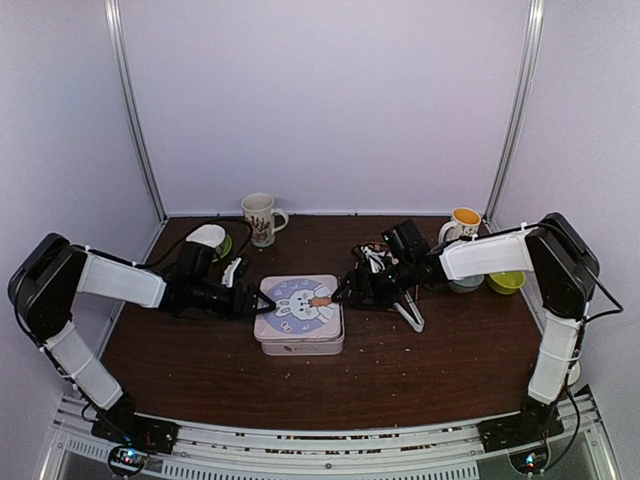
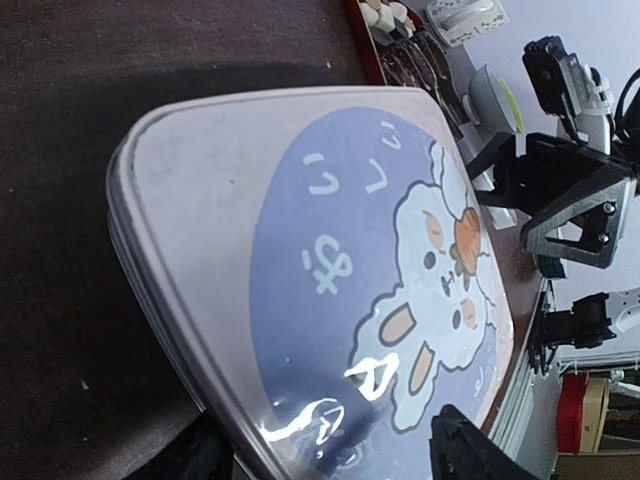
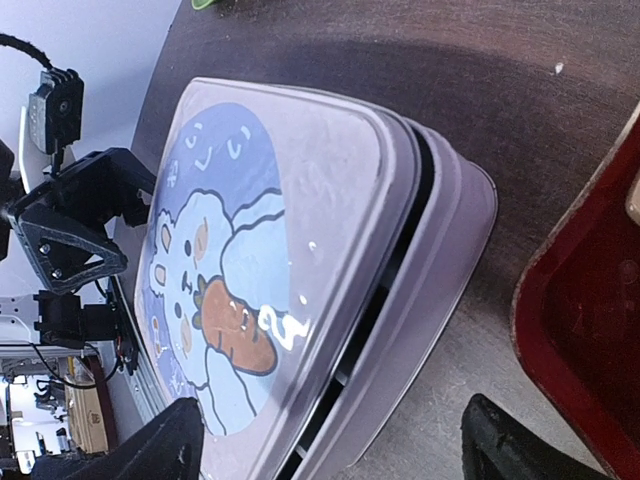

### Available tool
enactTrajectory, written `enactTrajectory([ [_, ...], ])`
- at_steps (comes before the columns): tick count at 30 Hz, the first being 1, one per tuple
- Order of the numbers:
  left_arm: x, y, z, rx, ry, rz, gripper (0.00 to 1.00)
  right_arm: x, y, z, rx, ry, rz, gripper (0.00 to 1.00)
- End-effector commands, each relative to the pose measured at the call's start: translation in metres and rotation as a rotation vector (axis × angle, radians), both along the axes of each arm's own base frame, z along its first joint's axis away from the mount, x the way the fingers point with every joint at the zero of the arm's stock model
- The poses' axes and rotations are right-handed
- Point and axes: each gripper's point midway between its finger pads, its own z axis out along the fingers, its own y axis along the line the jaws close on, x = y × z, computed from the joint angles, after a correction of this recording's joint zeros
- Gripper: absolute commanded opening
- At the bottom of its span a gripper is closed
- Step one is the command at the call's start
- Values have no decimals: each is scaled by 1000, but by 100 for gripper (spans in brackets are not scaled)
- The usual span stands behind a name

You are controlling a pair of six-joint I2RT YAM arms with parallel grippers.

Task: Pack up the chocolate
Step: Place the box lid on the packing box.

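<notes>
Two claws face each other across a pale tin (image 1: pixel 300 346) in the middle of the dark worktop (image 1: pixel 200 375). The left claw (image 1: pixel 262 300) stands wide, its fingers (image 2: pixel 468 448) well apart with the tin's near edge between them. Whether they press on the tin cannot be told. The right claw (image 1: pixel 347 291) is spread wide too, one finger (image 3: pixel 150 452) over the lid and the other down by the base. The tin's corner sits in the gap, not gripped.

The lid (image 3: pixel 300 190) bears a white rabbit with an orange carrot on a blue round. Just in front of the right claw it sits slightly raised, with a dark slit showing between lid and base. Before the left claw it looks seated.

The chocolate (image 2: pixel 386 13), small cream and dark cubes, lies in a red tray (image 2: pixel 392 62) behind the right claw, on the far side of the tin from the left claw. White tongs (image 1: pixel 410 316) lie on the worktop just beside the right claw, toward the arm bases. A patterned mug (image 1: pixel 261 217) stands beyond the left claw at the back wall. A mug with a yellow inside (image 1: pixel 463 222) and a green bowl (image 1: pixel 506 282) sit out past the right claw's arm.
</notes>
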Motion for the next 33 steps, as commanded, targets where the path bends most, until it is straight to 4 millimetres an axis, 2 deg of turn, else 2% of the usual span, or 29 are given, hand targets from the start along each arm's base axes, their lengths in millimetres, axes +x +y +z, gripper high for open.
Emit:
enactTrajectory([
  [1, 6, 4, 10, -3, -61, 53, 71, -1, 13, 7, 47, -15, -4, 89],
  [5, 5, 7, 10, 15, -57, 66, 70, -2, 15, 4, 48, -9, -3, 88],
  [12, 5, 7, 13, 6, -69, 65, 53, -5, 19, 4, 62, -2, 7, 81],
  [20, 4, 0, 0, -20, -24, 40, 38, -10, 23, -2, 61, 22, 19, 76],
  [23, 3, -4, 0, -30, -19, 27, 30, -12, 25, -1, 78, 28, 25, 68],
  [29, 4, -5, -6, -6, -9, 21, 28, -16, 23, -3, 103, 43, 17, 56],
  [33, 5, -4, -12, 14, 1, 19, 28, -20, 21, -10, 107, 57, 16, 53],
])
